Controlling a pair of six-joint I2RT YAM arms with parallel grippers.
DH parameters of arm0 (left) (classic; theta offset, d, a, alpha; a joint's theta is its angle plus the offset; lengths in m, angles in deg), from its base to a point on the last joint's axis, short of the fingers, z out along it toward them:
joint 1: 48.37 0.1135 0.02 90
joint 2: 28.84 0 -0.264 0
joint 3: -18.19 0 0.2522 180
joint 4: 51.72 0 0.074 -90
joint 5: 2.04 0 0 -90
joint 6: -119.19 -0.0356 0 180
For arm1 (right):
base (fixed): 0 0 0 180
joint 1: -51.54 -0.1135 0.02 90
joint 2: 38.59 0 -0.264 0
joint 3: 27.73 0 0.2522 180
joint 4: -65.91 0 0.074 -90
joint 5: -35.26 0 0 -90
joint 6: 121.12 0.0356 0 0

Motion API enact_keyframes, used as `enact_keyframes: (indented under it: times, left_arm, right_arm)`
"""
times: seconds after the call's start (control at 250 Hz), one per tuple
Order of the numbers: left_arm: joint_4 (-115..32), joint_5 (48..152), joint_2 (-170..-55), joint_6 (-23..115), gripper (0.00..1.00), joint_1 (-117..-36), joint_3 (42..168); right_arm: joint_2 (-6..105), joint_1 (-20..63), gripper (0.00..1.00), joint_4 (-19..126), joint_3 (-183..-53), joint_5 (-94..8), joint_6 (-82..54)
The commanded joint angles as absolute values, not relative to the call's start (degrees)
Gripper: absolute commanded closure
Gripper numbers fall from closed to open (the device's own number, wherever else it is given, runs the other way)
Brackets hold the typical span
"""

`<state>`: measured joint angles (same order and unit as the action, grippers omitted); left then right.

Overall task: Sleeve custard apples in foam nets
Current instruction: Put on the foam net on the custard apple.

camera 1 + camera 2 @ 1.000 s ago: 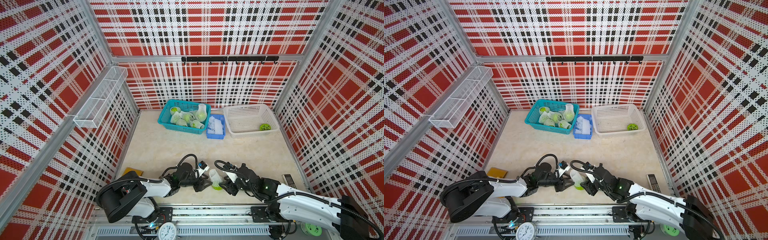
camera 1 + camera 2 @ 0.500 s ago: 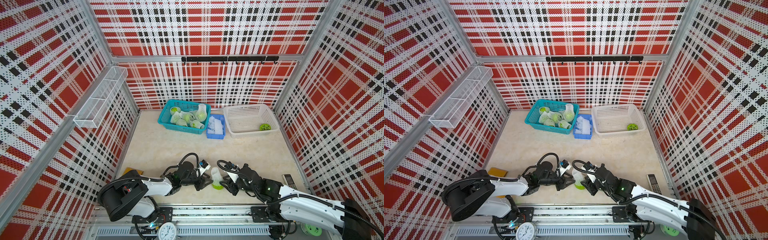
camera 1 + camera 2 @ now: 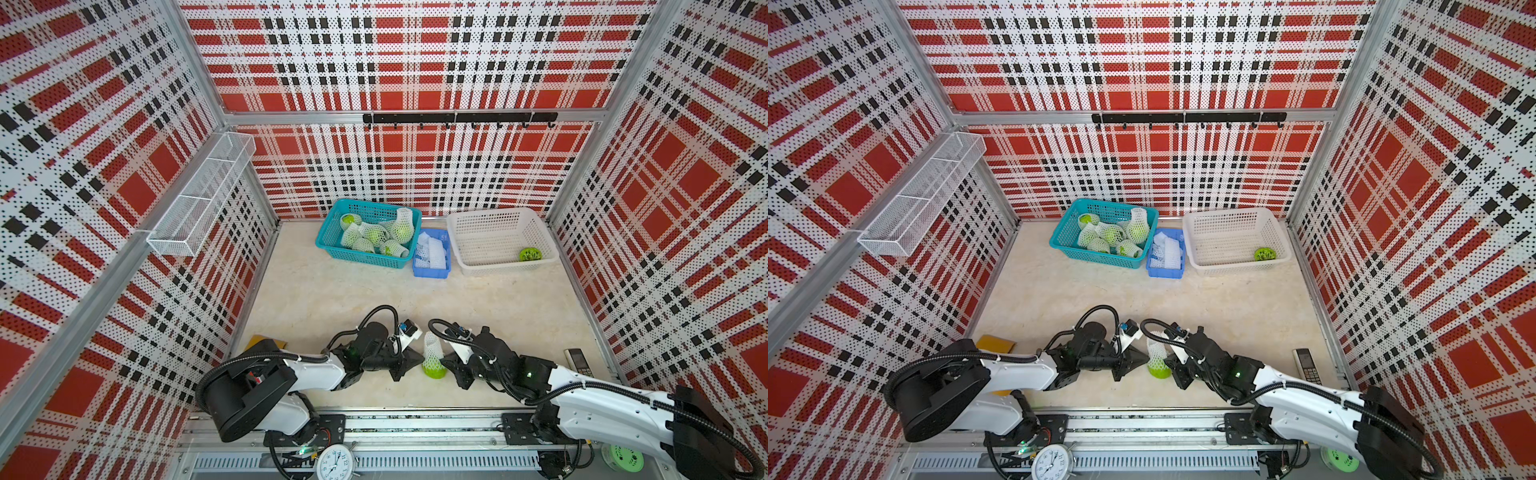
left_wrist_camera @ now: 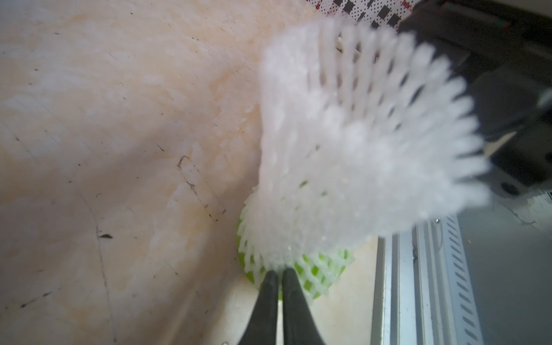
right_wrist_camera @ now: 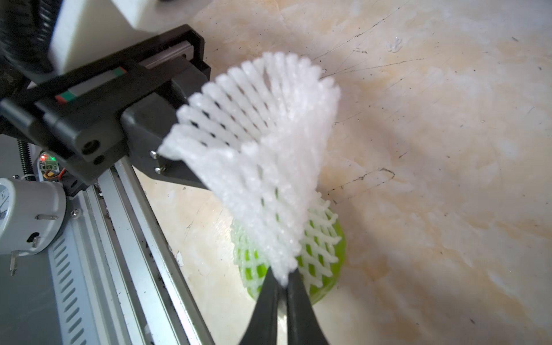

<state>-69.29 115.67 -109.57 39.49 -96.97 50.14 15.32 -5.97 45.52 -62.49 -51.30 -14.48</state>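
Our left pincer [image 3: 419, 360] lies low over the table [image 3: 332, 299], near the front edge. In the left wrist view its two black fingers [image 4: 268, 298] are pressed together on the lower edge of a foam net [image 3: 432, 349], so it is pinching the mesh. The net stands upright, and its lower end is stretched over the top of a custard apple [image 3: 434, 372]. That fruit sits on the table between our two arms, with its underside showing bare green below the mesh.

Just to the right, our right pincer [image 3: 448, 366] is closed too. The right wrist view shows its fingertips [image 5: 295, 298] nipping the net's lower rim on the opposite side. Both pincers point inward at the fruit, one on each side.

Along the back of the table, well apart from the arms, we see three containers in a row. The teal basket [image 3: 328, 241] holds several sleeved fruits [image 3: 376, 237]. The small blue tray [image 3: 432, 273] just beside it holds spare nets [image 3: 432, 251]. The white basket [image 3: 498, 270] holds a lone green fruit [image 3: 530, 254] in its right corner.
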Motion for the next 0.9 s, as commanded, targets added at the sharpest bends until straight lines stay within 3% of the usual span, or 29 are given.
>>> enact_keyframes:
  times: [0.0, 0.128, 0.58, 0.896]
  left_arm:
    - [-69.3, 116.4, -110.2, 39.4, 0.95, -97.3, 51.2]
    - [-69.2, 116.4, -110.3, 39.4, 1.00, -97.4, 51.3]
    - [-67.9, 114.3, -106.5, 39.7, 1.00, -98.1, 49.8]
    - [-67.6, 114.0, -107.1, 39.7, 1.00, -98.3, 49.9]
  right_arm:
    - [14.9, -5.9, 0.91, 47.4, -61.7, -50.7, -13.8]
    - [15.0, -6.0, 0.91, 47.7, -61.3, -50.5, -13.6]
    - [12.1, -6.0, 0.89, 45.1, -60.0, -53.3, -10.8]
    - [10.6, -6.0, 0.99, 44.9, -58.2, -53.4, -9.2]
